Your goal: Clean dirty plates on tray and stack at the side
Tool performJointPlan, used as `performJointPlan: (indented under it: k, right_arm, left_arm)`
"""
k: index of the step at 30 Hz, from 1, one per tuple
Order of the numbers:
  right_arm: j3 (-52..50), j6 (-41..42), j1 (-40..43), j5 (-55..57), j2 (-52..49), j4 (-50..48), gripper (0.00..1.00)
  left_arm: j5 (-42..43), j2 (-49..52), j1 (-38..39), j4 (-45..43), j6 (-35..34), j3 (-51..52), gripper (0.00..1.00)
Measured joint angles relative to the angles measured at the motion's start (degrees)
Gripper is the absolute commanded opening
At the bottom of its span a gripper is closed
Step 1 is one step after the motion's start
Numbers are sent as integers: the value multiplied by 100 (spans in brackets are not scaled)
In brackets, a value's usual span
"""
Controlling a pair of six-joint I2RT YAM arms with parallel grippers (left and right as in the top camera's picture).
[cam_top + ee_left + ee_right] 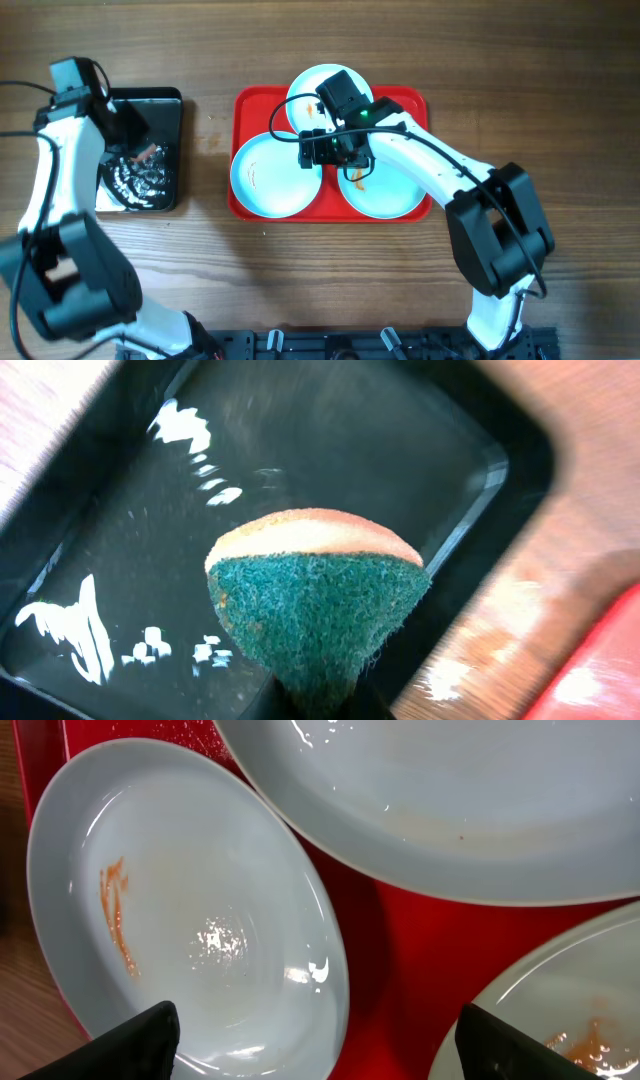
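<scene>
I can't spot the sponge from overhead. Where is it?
In the left wrist view, the sponge sits in the left gripper over the black tray, left of the red tray.

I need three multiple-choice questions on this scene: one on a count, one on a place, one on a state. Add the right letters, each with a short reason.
1. How many plates lie on the red tray?
A. two
B. three
C. four

2. Where is the sponge?
A. on a plate
B. on the red tray
C. over the black tray

3. How is the right gripper?
A. open
B. shut on a plate
C. shut on the sponge

Answers:
1 B: the overhead view shows three round plates inside the rim.
2 C: the left wrist view shows it above the glossy black bottom.
3 A: its two fingers stand far apart and hold nothing.
</scene>
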State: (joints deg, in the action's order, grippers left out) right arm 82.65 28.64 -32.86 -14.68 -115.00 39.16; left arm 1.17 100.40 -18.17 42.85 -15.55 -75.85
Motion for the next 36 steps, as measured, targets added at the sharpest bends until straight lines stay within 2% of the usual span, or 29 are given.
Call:
performJointPlan:
  k: [1,5,8,11,12,14,18,20,21,23,32,36]
  right_arm:
    - [0,-15,0,4,-20,-37,75]
    - [0,-17,0,138,-37,-131,50]
    - [0,-15,0,162,-284,-197,47]
    - [0,-15,0,149,-459,-256,47]
    - [0,-15,0,144,-459,-264,42]
    - [0,-15,0,144,-459,-264,26]
    - [0,-13,0,142,-459,-326,27]
    - [0,-13,0,142,-459,-348,27]
    - [0,-15,0,142,-459,-350,24]
    - [0,-15,0,140,-470,-372,6]
    - [0,28,35,-136,-525,-363,4]
    - [11,31,142,-479,-577,-326,4]
  left_arm:
    - [26,-138,2,-13,0,-28,4]
    - [66,81,-2,-271,0,85,4]
    - [87,511,-31,-212,0,313,4]
    - [291,339,-33,-212,2,323,4]
    - [407,240,-33,-208,0,323,4]
    - [964,-149,-33,-74,0,323,4]
    - [1762,-614,101,374,0,310,4]
    - [1926,-610,376,599,0,310,4]
    - [1958,-610,520,643,0,310,4]
    - [1923,-608,890,649,0,310,4]
    - [1668,-514,1823,841,-2,382,4]
    - [1672,-501,2452,197,-262,920,4]
